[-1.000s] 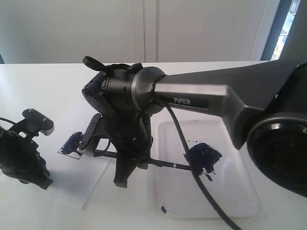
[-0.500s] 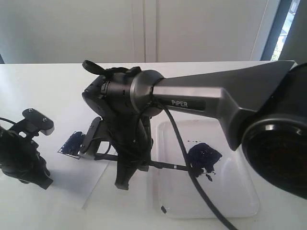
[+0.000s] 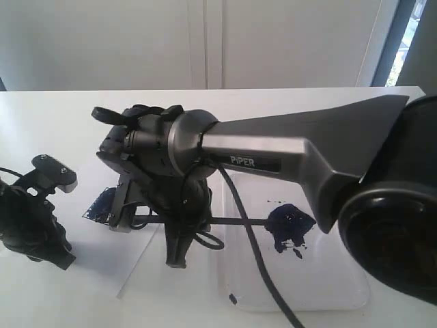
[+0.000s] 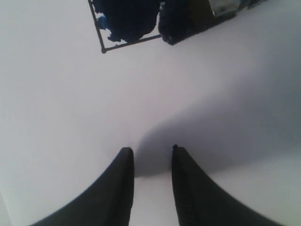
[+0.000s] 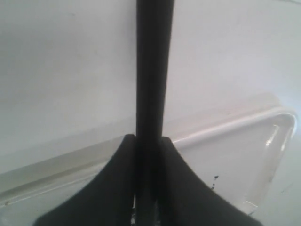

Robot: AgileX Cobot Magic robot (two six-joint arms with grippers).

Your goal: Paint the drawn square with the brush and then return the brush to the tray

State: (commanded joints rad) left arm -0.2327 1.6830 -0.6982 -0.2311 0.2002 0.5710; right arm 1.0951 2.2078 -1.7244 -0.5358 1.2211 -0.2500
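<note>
Right gripper (image 5: pixel 150 140) is clamping the brush (image 5: pixel 154 70) handle, tip prob. over the square (image 3: pixel 101 203) (hidden by the wrist). Square is looking mostly blue w/ white gaps, so it's needing light strokes inside the outline before the tray (image 3: pixel 341 297).

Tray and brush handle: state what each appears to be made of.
The tray looks like glossy white moulded plastic: bright highlights run along its rounded rim. The brush handle is smooth and black with a dull sheen. It could be painted wood or plastic, and the look leaves that open.
</note>
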